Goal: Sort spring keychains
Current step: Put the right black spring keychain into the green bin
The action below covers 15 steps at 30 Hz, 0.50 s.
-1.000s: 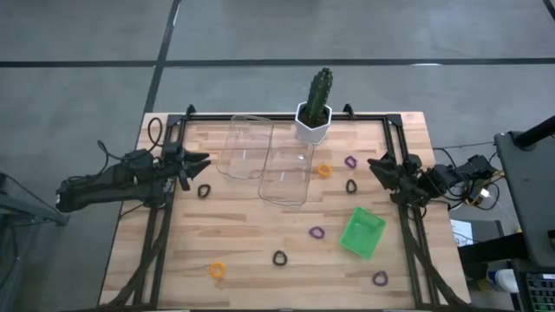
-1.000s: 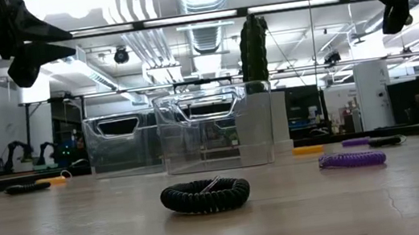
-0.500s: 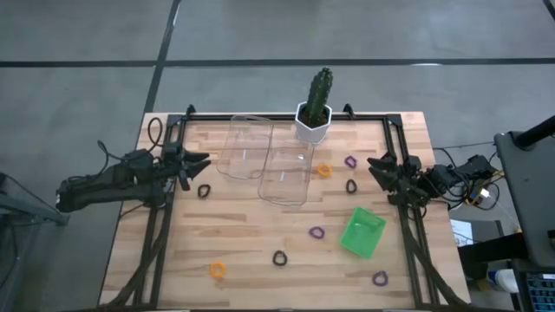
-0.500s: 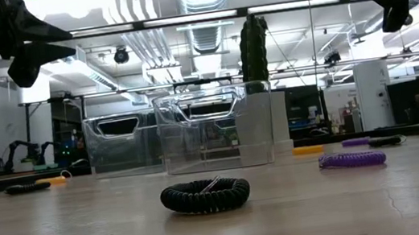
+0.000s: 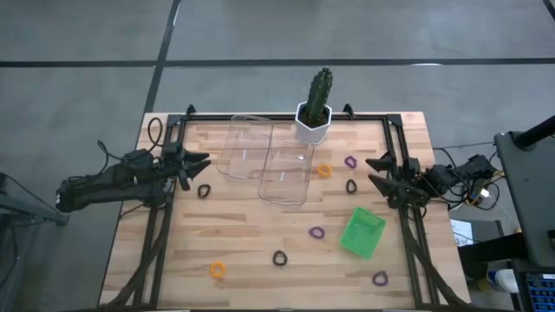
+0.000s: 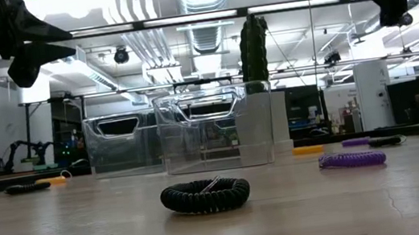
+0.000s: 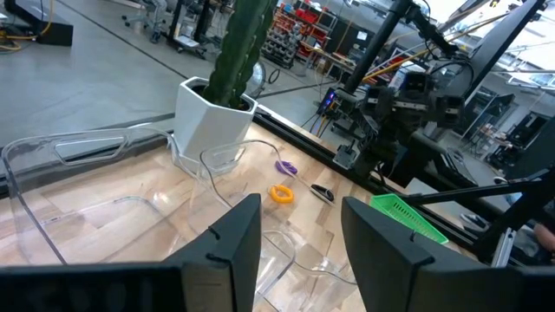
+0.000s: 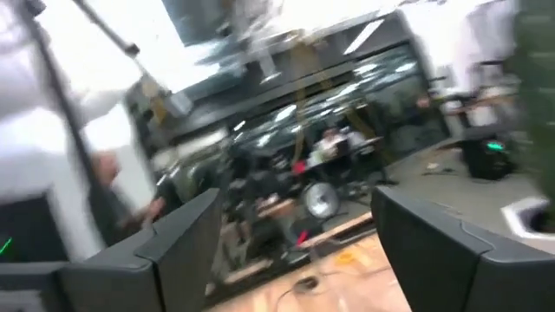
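Legible text, labels, brands, numbers, signs: none. No readable marking stands on any item on the table or on either arm. Signage in the room behind is too blurred to read.

Eight small coiled spring keychain loops [image 5: 279, 257] lie flat and scattered on the wooden desk [image 5: 243, 234]: three black, three purple, two orange, none touching another.
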Tool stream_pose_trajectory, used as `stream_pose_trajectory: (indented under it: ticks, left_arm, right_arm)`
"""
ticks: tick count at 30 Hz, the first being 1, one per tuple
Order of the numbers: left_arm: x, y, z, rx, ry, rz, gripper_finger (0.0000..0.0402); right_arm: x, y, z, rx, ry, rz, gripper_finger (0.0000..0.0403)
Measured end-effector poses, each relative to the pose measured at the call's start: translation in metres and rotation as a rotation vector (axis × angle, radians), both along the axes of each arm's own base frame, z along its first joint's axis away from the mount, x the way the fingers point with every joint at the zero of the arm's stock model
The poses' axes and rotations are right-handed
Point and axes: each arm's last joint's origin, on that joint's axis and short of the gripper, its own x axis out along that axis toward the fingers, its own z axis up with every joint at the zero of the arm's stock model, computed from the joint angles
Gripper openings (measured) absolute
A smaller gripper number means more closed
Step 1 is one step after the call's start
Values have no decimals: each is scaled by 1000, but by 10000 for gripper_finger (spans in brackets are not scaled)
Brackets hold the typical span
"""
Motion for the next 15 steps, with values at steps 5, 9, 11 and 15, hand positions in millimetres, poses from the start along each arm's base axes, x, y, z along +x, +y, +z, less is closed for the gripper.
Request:
stream_pose_trajectory:
  ticks: [5,9,11,15]
  left_arm:
    - [0,0,0,0,0,0,153]
    - [0,0,0,-6,-2,0,153]
    - [0,0,0,-7,-3,1,153]
    - [0,0,0,-8,-2,1,153]
  right_arm:
    - [4,2,22,47,318,39,306]
    - [8,2,43,147,590,-32,304]
    - [8,2,52,222,725,-77,301]
    - [6,1,65,359,981,-210,297]
